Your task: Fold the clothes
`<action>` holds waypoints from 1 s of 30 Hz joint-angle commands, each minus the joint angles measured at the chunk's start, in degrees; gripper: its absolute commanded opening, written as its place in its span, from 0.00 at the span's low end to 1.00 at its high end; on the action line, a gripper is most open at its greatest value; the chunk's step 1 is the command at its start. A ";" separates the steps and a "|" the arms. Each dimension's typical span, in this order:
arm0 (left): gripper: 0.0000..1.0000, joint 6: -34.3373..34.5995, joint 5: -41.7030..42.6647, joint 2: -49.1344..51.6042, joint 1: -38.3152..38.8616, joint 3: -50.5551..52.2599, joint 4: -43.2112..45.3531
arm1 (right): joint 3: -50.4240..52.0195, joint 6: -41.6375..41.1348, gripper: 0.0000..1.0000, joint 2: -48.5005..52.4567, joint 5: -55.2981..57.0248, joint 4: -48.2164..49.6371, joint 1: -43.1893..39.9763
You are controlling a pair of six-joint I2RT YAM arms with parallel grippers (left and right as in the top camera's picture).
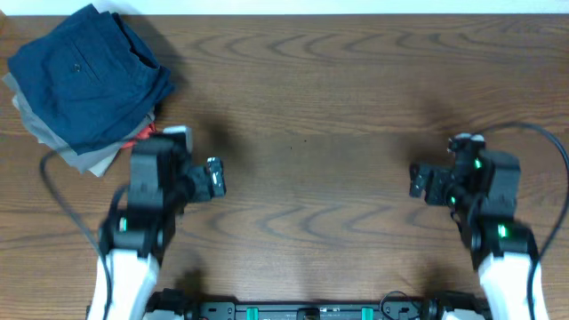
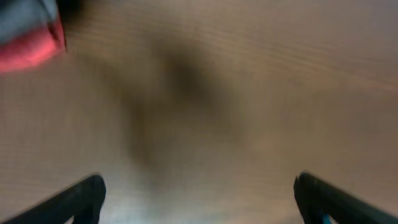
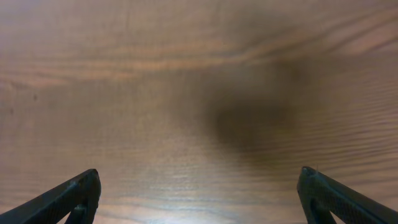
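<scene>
The dark navy blue shorts (image 1: 84,76) lie folded on top of a pile at the table's far left corner. My left gripper (image 1: 216,178) is open and empty, just right of and below the pile, over bare wood. In the left wrist view its two finger tips (image 2: 199,193) stand wide apart over blurred wood. My right gripper (image 1: 418,182) is open and empty at the right side of the table. In the right wrist view its fingers (image 3: 199,190) stand wide apart over bare wood.
Under the navy shorts lie grey-khaki folded shorts (image 1: 84,156) and a small orange-red garment (image 1: 142,135), whose red edge shows in the left wrist view (image 2: 31,50). The wooden table (image 1: 320,116) spreads between the arms. Black cables trail beside both arms.
</scene>
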State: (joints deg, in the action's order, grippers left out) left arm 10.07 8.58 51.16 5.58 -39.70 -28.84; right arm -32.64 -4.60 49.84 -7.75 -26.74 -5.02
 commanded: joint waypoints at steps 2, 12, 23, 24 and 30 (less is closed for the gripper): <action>0.98 0.74 -0.72 -9.40 0.00 6.40 4.42 | 2.84 -0.68 0.99 -8.20 2.84 -0.46 -0.17; 0.98 0.74 -0.72 -13.77 0.00 6.93 -1.09 | 2.97 -0.68 0.99 -12.74 2.84 -2.89 -0.17; 0.98 0.74 -0.70 -13.05 0.00 6.93 -1.09 | 2.97 -0.68 0.99 -12.72 2.84 -2.89 -0.17; 0.98 0.74 -0.72 -13.05 0.00 6.93 -1.09 | 2.97 -0.68 0.99 -12.72 2.84 -2.89 -0.17; 0.98 0.74 -0.72 -13.05 0.00 6.93 -1.09 | 3.04 -0.68 0.99 -12.81 2.84 -2.97 -0.17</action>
State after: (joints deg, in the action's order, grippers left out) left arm 10.52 8.56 38.15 5.58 -33.10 -29.80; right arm -30.13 -4.60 37.12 -5.50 -29.54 -5.02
